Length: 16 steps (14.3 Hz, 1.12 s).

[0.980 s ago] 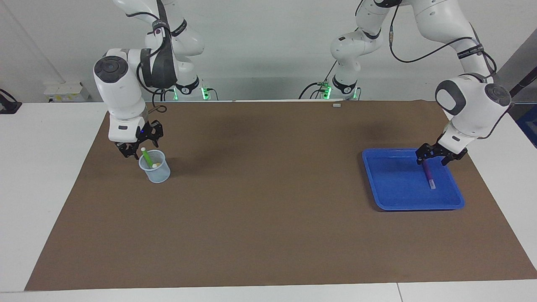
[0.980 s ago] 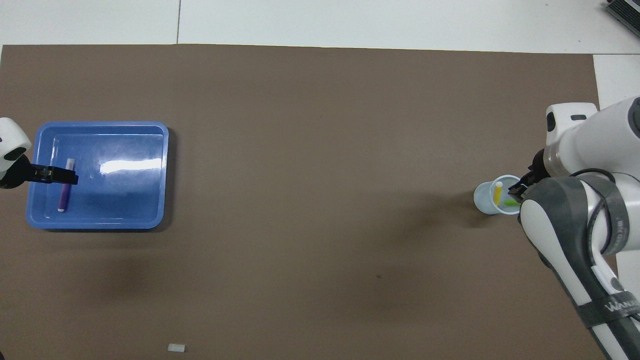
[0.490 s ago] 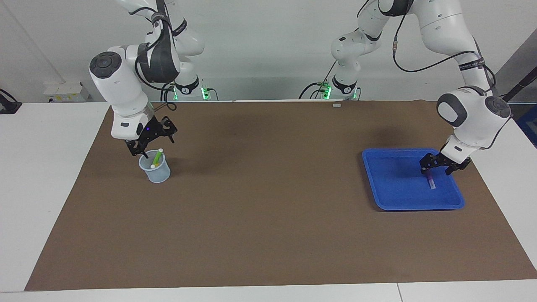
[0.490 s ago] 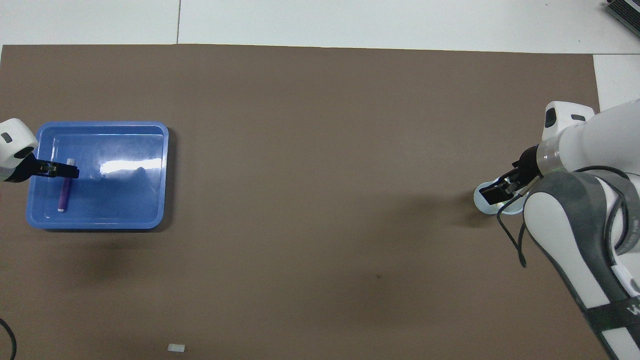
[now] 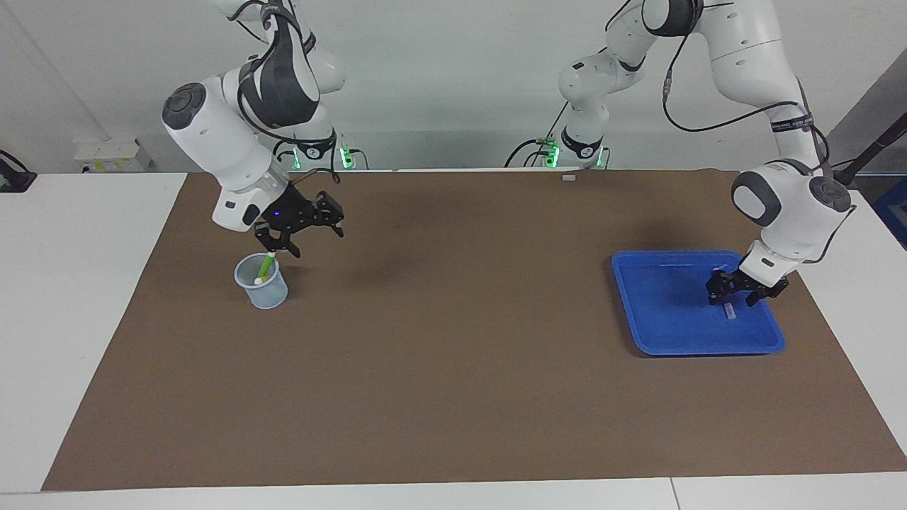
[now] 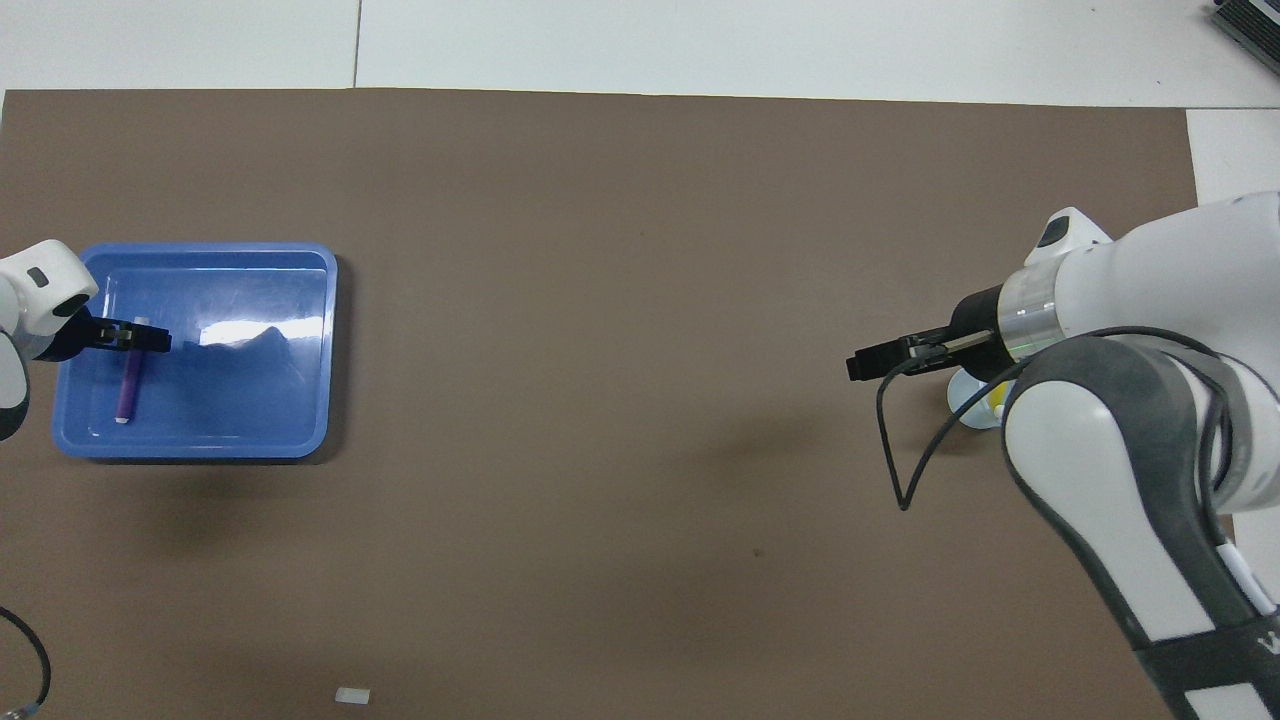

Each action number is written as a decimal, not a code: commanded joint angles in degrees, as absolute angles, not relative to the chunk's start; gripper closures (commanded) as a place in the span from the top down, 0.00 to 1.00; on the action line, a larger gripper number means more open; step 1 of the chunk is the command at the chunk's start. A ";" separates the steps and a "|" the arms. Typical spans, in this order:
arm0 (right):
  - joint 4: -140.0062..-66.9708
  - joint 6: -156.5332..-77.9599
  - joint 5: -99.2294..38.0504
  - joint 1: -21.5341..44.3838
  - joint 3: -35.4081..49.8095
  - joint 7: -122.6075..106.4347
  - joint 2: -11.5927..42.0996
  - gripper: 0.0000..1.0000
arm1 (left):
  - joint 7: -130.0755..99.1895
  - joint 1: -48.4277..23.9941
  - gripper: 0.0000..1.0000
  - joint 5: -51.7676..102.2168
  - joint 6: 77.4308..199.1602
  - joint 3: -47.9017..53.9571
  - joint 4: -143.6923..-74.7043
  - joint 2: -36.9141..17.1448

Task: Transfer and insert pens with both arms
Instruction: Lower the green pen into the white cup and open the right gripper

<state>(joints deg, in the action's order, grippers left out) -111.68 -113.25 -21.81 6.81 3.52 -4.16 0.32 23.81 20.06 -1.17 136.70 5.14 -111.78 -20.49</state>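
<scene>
Two of the three pens were already home: the light green pen (image 5: 266, 265) leaned in the translucent cup (image 5: 262, 290) at the right arm's end of the surface (image 5: 453, 397), and the yellow pen (image 6: 997, 410) showed only as a sliver in the overhead view, mostly hidden under the right arm; so, by the look of it, two insertions were done.

The right tool (image 5: 305, 230) hung in the air just above and beside the cup, its fingers spread wide and nothing between them; it read as free for its next part in the work.

The last piece, the purple pen (image 6: 129, 385), lay flat on the floor of the blue tray (image 5: 659, 333) at the left arm's end; the left tool (image 5: 735, 292) stood low inside the tray, directly over the pen's whitish end, its fingers straddling the barrel; whether they were already pressing on it could not be told, and the pen was plainly not lifted.

What remained, as a judgement: closing on the purple pen, raising it clear of the tray wall, carrying it toward the right tool for a handover, and dropping it into the cup beside the other two; roughly two thirds of the job looked finished.
</scene>
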 commanded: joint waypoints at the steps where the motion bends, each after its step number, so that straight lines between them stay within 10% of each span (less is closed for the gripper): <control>1: -111.97 -115.92 -24.95 9.22 3.69 4.64 -0.18 1.00 | 24.35 20.65 0.87 -2.29 137.81 5.45 -111.09 -21.53; 10: -111.88 -122.68 -35.05 13.27 3.78 22.47 0.09 1.00 | 24.70 21.97 0.77 -2.46 135.00 5.36 -111.53 -21.18; 16: -111.27 -123.49 -38.93 13.97 4.22 25.22 -0.18 1.00 | 24.52 21.88 0.31 -2.37 135.18 5.36 -111.53 -21.18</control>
<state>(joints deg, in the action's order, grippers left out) -111.29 -122.74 -37.06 14.00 3.85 24.23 0.33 24.46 21.48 -1.19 135.84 5.29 -111.76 -20.93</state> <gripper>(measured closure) 0.000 0.568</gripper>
